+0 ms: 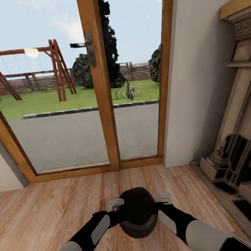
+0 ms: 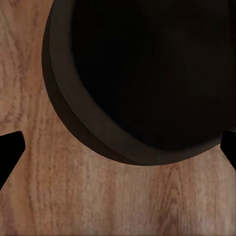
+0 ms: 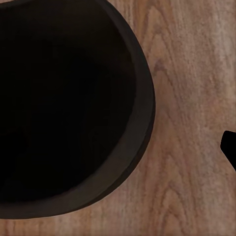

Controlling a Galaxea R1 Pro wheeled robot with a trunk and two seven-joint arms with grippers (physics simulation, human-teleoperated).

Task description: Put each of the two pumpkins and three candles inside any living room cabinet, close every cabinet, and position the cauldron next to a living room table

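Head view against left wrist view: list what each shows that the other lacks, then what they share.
Head view alone: a glass door with a handle, a garden with a swing set beyond it, a pale wall, a carved fireplace, and both arms flanking the cauldron.

Left wrist view alone: the cauldron's rim and dark belly close up, with dark tool tips at the frame edges.

Shared: the cauldron and the wood floor.

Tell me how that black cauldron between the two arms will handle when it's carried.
The cauldron looks rigid and thick-walled, so probably heavy for its size. Its rounded belly sits between the left gripper and right gripper, so it may slip or rotate. It would likely roll if dropped on the wooden floor.
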